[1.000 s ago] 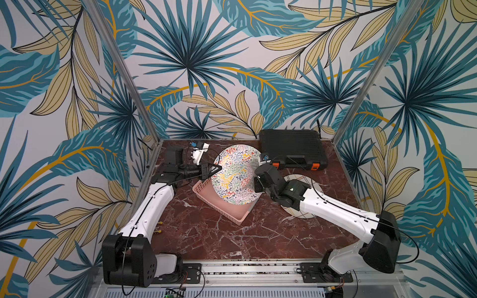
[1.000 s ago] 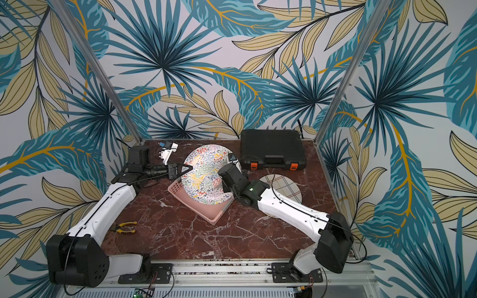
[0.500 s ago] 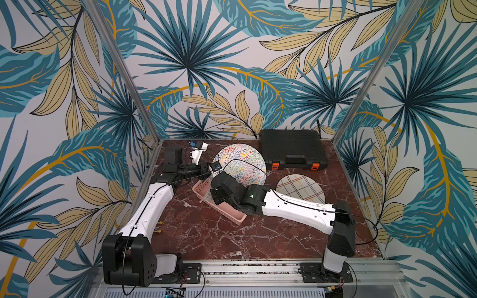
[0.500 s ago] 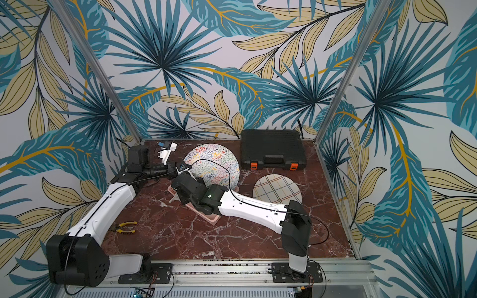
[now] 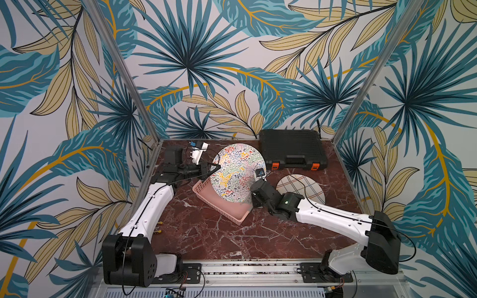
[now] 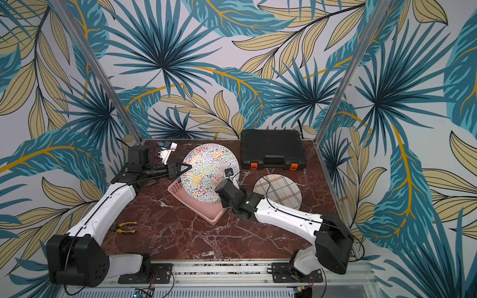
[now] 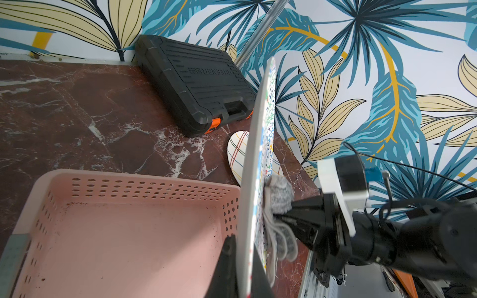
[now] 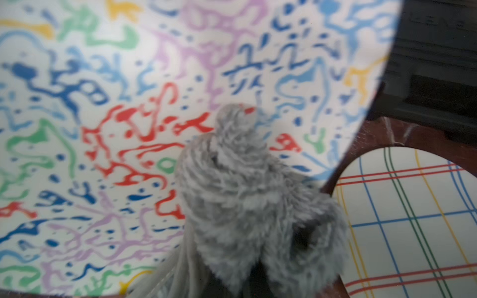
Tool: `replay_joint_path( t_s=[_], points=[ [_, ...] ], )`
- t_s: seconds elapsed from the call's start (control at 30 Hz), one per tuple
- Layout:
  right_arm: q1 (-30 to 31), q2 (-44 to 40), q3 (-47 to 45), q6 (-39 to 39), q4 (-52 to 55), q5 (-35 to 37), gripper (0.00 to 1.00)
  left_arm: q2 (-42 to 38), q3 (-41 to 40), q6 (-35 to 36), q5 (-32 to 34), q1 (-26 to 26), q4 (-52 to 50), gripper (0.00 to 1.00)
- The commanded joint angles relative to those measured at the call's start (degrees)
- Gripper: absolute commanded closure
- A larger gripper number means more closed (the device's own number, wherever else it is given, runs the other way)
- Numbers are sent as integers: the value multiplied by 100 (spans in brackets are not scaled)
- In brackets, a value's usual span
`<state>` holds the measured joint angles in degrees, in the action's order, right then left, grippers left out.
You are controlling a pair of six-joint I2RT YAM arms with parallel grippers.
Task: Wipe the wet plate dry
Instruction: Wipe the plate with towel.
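Marble table [image 5: 232, 232]: dark red with white veins, carrying everything under both grippers.
Black case [image 5: 293, 148]: lying shut against the back wall, beyond the right gripper.
Pink basket [image 5: 227, 210]: perforated and sitting flat on the table, below the left gripper, between the two grippers.
Squiggle plate [image 5: 237, 172]: standing on edge, its rim caught in the left gripper. Its patterned face is turning toward the right gripper and its lower edge is hanging over the basket. Whether it is touching the basket cannot be told.
Plaid plate [image 5: 300, 189]: lying flat on the table just beside the right gripper, on the side away from the left gripper.
Left gripper [image 7: 242, 273]: clamping the squiggle plate's rim, one finger on each face.
Right gripper [image 7: 281, 214]: pinching a grey cloth and pointing at the plate's patterned face.
Grey cloth [image 8: 245, 193]: fluffy, bunching out past the right gripper's fingertips and pressing against the squiggle plate.
Yellow pliers [image 6: 125, 227]: lying much nearer the table's front edge than the left gripper, beside its arm.
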<state>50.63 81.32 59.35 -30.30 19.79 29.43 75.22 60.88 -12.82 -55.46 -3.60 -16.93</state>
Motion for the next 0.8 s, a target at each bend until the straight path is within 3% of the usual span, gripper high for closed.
replay_joint_path(
  t_s=[0.0,0.13,0.33,0.5,0.77],
  points=[
    [-789,-425,-320,-291,241,-162,100,-306,245,-89,-741,-54,122,100],
    [-1350,-913,-95,-96,454,-588,100,-341,369,192,-826,-67,-271,100],
    [-1812,-950,1374,268,1230,-1451,100,-482,571,1092,-866,-211,-1024,100],
    [-1947,-353,3203,173,1770,-2538,100,-566,914,2370,-450,-548,-2150,100],
    [-1941,1155,5013,-634,1683,-4484,100,-535,1318,3368,189,-1105,-2982,100]
  ],
)
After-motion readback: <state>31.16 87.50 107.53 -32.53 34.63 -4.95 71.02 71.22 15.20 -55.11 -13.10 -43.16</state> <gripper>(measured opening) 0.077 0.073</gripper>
